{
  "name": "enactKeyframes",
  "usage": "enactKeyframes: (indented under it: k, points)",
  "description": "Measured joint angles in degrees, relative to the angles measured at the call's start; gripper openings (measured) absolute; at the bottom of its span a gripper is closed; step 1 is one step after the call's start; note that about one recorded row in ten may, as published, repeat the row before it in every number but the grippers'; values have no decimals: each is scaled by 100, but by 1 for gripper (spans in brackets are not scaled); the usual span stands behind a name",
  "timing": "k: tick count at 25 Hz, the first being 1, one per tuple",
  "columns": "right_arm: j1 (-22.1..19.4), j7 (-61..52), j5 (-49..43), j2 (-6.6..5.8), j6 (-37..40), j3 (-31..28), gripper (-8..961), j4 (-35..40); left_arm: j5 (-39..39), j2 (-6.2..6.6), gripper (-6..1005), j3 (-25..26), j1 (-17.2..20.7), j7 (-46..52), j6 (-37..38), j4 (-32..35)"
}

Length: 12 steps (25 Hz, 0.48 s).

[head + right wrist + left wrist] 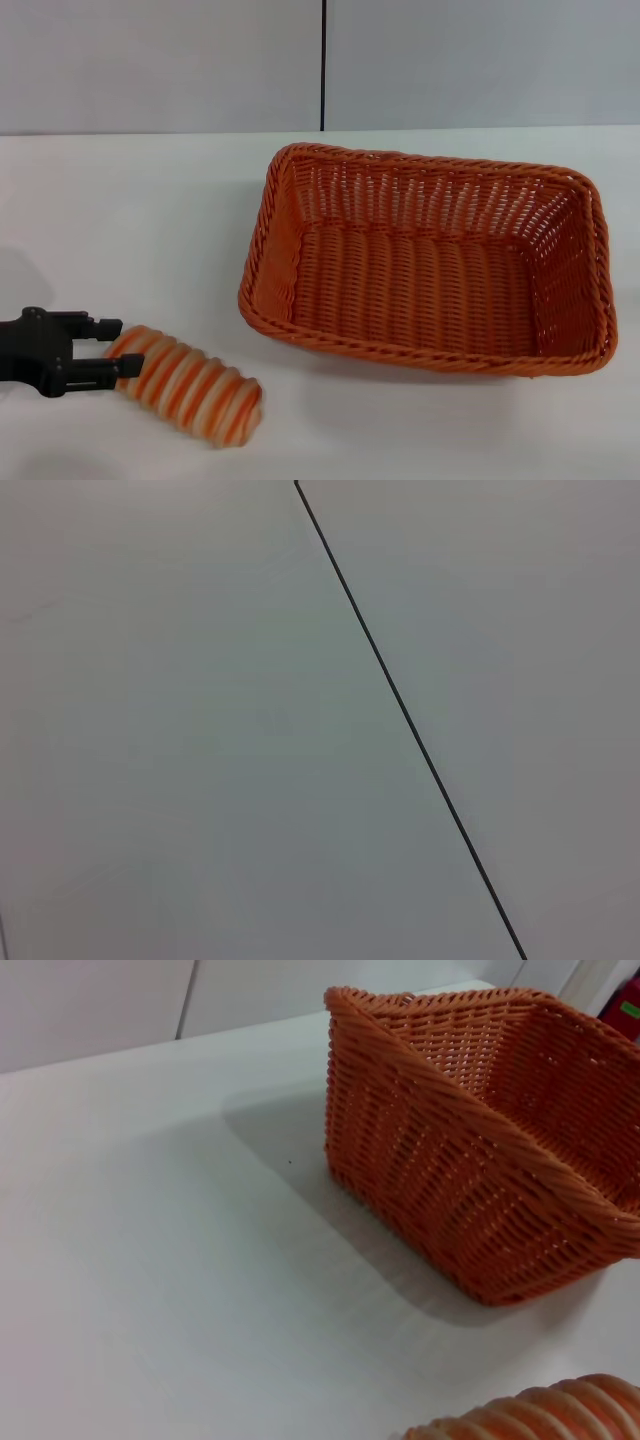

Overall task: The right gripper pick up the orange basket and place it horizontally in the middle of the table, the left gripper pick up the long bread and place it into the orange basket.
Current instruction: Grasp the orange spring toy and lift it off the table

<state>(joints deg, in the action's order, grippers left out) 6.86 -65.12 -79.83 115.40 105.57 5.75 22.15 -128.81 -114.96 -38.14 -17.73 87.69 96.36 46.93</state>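
The orange basket (430, 265) stands upright on the white table (130, 220), centre-right in the head view, lying lengthwise across it with nothing inside. The left wrist view shows the left end of the orange basket (470, 1150). The long bread (188, 385), striped orange and cream, lies on the table at the front left, and a strip of the long bread (540, 1415) shows in the left wrist view. My left gripper (124, 347) is low at the far left, open, with one finger on each side of the bread's left end. The right gripper is out of view.
A grey wall (160, 60) with a dark vertical seam (323, 60) runs behind the table. The right wrist view shows only that wall (200, 730) and its seam (400, 710). Bare tabletop lies between the bread and the basket.
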Motion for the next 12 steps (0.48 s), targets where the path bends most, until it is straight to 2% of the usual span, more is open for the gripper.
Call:
enactKeyframes:
  k: [12]
  points:
    - [27,-43,45,0,11,-40,694,5,-218,-21,625,-13,-142,-61,-22,-131]
